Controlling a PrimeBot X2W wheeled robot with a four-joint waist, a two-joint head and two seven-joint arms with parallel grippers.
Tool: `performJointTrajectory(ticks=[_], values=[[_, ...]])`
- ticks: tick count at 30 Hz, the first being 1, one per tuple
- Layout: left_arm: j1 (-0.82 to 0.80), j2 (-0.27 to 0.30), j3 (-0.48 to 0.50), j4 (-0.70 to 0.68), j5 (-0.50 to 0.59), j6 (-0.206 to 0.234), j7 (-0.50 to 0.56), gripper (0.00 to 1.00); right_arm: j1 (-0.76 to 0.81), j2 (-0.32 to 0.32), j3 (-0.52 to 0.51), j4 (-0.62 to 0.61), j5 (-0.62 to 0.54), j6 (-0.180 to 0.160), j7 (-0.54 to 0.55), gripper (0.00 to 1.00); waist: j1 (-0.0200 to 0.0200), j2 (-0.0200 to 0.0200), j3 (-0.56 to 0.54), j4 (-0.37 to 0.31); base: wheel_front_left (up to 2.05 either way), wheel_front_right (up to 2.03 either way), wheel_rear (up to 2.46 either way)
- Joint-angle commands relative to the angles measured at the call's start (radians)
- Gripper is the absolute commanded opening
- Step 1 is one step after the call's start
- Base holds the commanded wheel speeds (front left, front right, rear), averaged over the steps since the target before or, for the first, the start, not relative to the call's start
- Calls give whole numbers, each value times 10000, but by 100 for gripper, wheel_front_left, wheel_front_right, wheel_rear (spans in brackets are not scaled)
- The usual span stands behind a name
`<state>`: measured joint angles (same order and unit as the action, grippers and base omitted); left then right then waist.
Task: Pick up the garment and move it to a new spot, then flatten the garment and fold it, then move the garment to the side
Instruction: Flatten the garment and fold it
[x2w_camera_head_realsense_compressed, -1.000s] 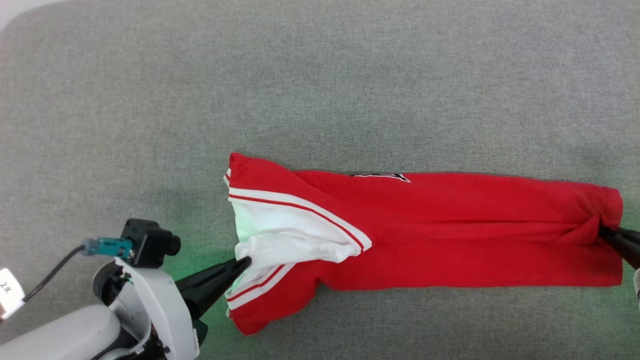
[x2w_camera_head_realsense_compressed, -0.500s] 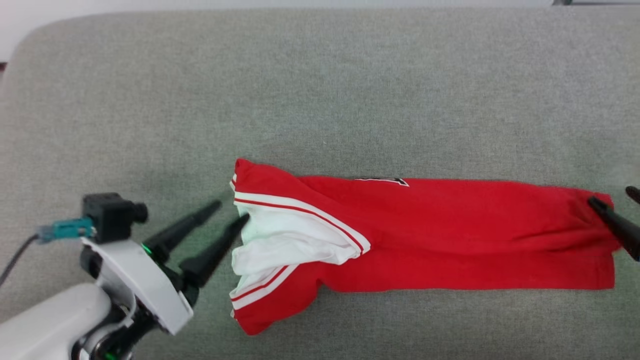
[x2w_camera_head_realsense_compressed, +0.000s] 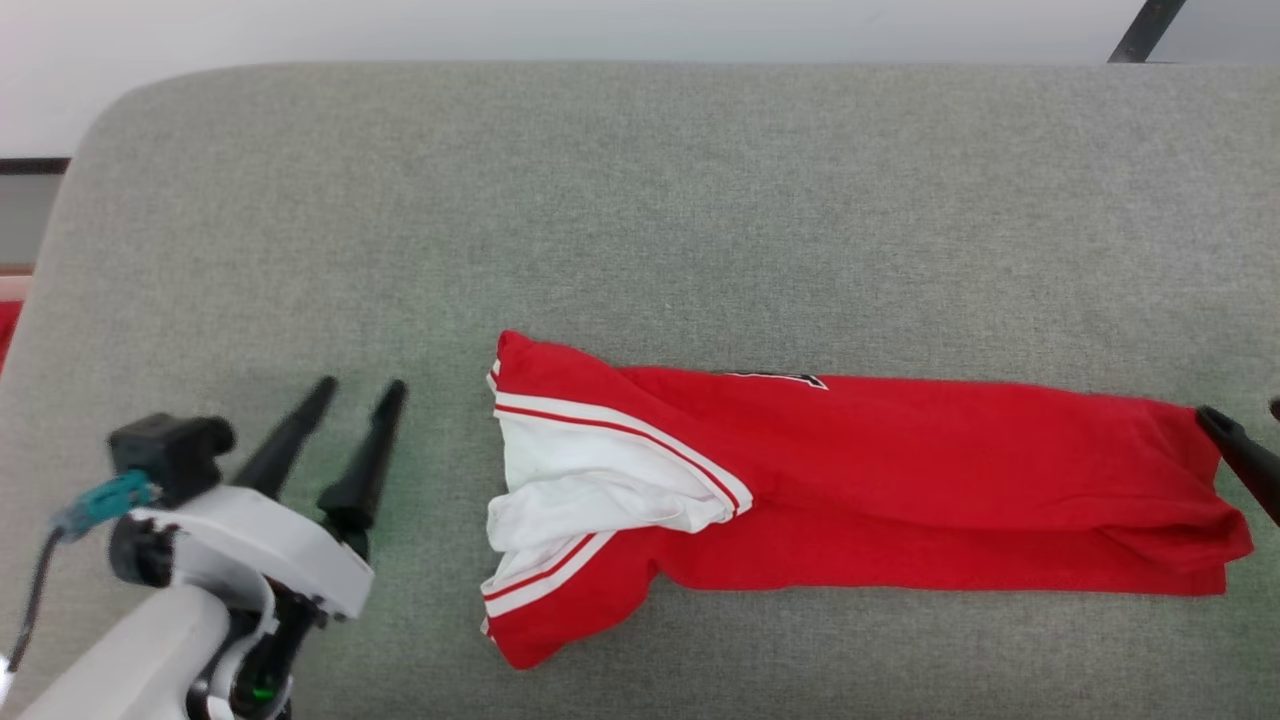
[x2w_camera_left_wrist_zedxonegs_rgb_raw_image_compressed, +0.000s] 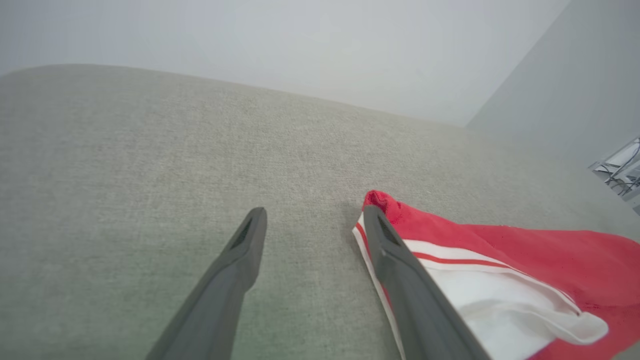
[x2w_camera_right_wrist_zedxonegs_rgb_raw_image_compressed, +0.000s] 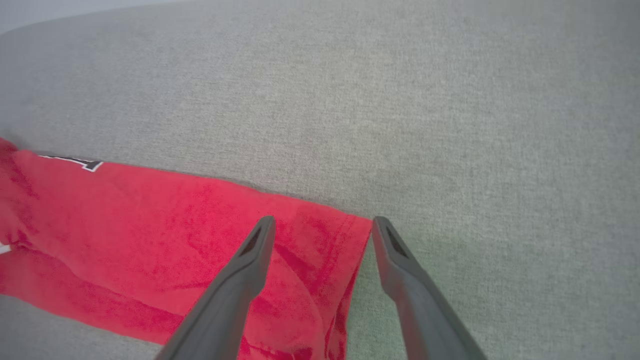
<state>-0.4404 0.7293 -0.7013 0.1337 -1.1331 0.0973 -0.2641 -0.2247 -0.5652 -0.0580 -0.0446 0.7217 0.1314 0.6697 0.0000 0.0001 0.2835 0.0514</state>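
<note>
Garment lies on the grey padded surface, folded lengthwise into a long strip. In head view it runs 9-to-3 o'clock, from centre almost to the 3 o'clock edge. White sleeve w/ red-white bands sits bunched at the strip's 9 o'clock end. A sliver of black-and-white lettering peeks at its 12 o'clock edge. The red hem end at 3 o'clock is a bit rumpled.

L gripper is at approx 8 o'clock in head view, fingers pointing to 12. Its jaws are spread w/ nothing between them, near the sleeve end but apart from it. In L wrist view the L gripper is spread over bare surface, w/ the garment at 4 o'clock, partly behind one finger.

R gripper is at the 3 o'clock edge, one fingertip at the hem corner; can't tell if it touches. In R wrist view the R gripper has jaws spread. The hem corner of the garment shows between the fingers, lying flat, not pinched.
</note>
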Motion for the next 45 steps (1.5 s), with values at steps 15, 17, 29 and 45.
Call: performJointTrajectory(ticks=[15, 17, 29, 45], values=[[1499, -1737, 3616, 440, 3837, -700, 8, 100, 299, 15, -404, 302, 272, -13, 791, 100, 0, -1, -625, 18, 0, 0, 0], [1630, -1826, 3743, 468, 4215, -734, 8, 100, 280, 39, -419, 327, 280, -13, 843, 100, 0, -1, -679, 14, 0, 0, 0], [2012, -2479, 4512, 539, 5274, -1060, 8, 100, 356, 403, -600, 843, 260, -13, 936, 100, 0, -1, -846, 111, 0, 0, 0], [1606, -3005, 4845, 863, 6007, -1505, 7, 100, -926, 949, -60, 3047, -634, -13, 2029, 100, 0, -1, -178, 389, 0, 0, 0]])
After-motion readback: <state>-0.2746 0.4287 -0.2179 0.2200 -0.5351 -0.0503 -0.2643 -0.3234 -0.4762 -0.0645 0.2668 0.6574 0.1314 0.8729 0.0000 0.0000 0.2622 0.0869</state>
